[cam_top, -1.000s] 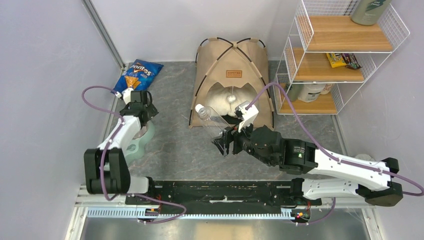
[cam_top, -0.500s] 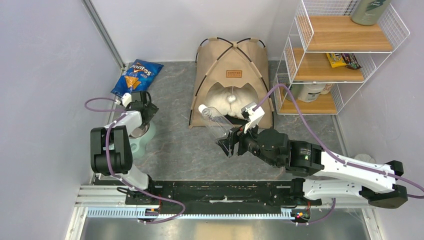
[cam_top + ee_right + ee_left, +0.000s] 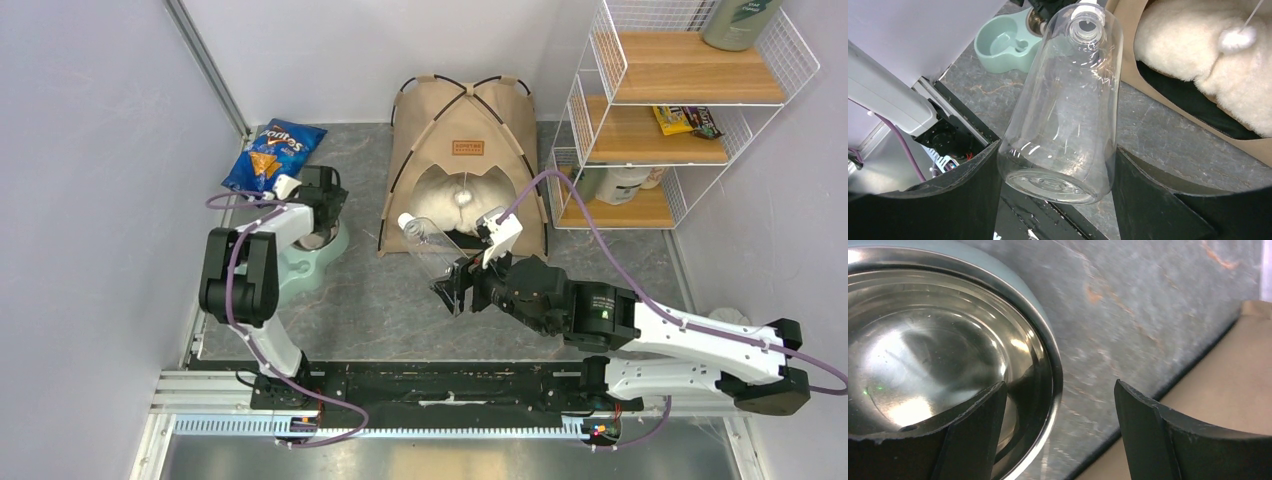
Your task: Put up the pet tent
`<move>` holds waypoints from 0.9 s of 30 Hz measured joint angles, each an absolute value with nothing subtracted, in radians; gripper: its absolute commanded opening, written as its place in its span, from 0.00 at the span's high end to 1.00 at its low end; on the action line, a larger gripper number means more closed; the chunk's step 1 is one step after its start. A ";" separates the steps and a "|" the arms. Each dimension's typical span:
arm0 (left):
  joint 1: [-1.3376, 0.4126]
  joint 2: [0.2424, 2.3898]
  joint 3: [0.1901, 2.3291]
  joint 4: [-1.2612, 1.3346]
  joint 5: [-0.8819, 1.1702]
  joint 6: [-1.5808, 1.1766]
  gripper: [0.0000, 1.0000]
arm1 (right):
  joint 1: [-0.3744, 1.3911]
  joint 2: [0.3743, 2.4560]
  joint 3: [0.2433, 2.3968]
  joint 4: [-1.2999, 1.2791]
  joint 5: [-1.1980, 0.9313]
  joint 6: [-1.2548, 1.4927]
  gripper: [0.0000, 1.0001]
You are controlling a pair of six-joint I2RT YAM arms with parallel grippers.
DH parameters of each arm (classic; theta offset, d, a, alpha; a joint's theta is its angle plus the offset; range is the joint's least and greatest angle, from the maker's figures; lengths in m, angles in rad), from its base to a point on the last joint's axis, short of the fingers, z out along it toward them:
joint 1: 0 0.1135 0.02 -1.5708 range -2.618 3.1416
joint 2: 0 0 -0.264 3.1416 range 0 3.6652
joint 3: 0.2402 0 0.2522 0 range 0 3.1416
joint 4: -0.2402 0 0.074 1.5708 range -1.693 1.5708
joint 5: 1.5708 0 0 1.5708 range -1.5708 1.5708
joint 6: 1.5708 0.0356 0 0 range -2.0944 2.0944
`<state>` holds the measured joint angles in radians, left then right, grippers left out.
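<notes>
Jaws of the left arm stand wide apart with nothing between them. They hang low over the rim of a steel bowl (image 3: 938, 355), one finger above the bowl's inside, the other above the grey marbled desk (image 3: 1128, 315), close to a tan fabric edge of the pet tent (image 3: 1228, 385). The bowl sits in a mint-green feeder (image 3: 297, 274) at the desk's left side.

The right jaws are closed on the base end of a clear plastic bottle (image 3: 1063, 100), one finger on each side. The bottle is held off the desk, tilted, its white-topped neck pointing away from the wrist toward the tent's front left corner.

The pet tent stands erected at the far middle of the desk, against the back wall. Black poles cross over its roof, a brown label sits above the arched doorway, and the doorway faces the arms. A fluffy white pillow (image 3: 1198, 55) lies inside, with a small white pompom (image 3: 1235, 37) hanging over it.

A blue chip bag (image 3: 272, 152) lies in the far left corner, beyond the feeder. A white wire shelf (image 3: 680, 110) with wooden boards stands right of the tent.
</notes>
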<state>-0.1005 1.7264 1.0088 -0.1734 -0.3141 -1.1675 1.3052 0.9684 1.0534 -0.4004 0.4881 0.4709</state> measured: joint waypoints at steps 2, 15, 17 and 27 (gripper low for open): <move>-0.138 1.760 1.056 -0.179 -0.323 -1.212 0.16 | 1.305 0.978 1.053 -0.405 0.488 0.471 0.53; -0.199 1.544 1.130 -0.254 -0.447 -1.059 0.17 | 1.305 1.011 1.057 -0.496 0.403 0.514 0.55; -0.197 1.426 1.092 -0.253 -0.416 -0.963 0.17 | 1.305 1.028 1.067 -0.533 0.358 0.524 0.54; -0.199 0.878 0.927 -0.341 0.184 -0.622 0.18 | 1.305 1.057 1.180 -0.676 0.138 0.535 0.53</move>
<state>-0.1989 0.8776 0.9272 -0.3408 0.1844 -0.6216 1.3048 1.0573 1.1797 -0.6758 0.1383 0.5350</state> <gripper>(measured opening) 0.826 0.756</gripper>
